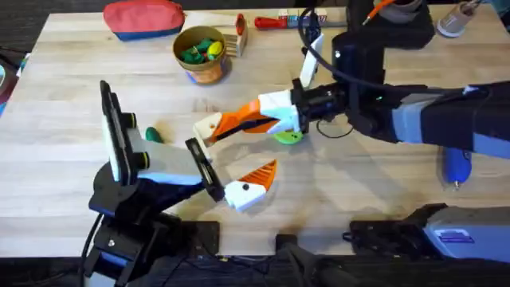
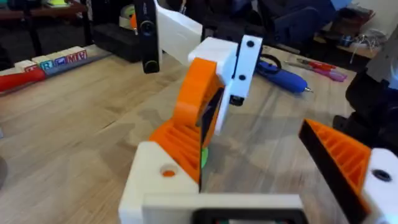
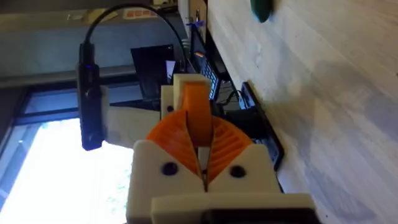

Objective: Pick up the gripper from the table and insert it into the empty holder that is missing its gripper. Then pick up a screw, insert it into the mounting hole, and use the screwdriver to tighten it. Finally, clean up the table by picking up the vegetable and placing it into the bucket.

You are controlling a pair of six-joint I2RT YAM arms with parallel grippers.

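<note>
Right then, insertion was underway: the right hand (image 1: pixel 209 130), pads pressed together on the ribbed orange gripper (image 2: pixel 198 106), brought it to the left hand (image 1: pixel 251 185), spread wide, one finger a bare white angular holder (image 2: pixel 158 183). Next likely called for sliding the wedge squarely in. Dark green vegetable (image 1: pixel 153 135) waited on the pale planked tabletop (image 1: pixel 64 96).

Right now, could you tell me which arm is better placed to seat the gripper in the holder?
Right: the right gripper is shut on the orange gripper, touching the holder on the open left gripper.
</note>
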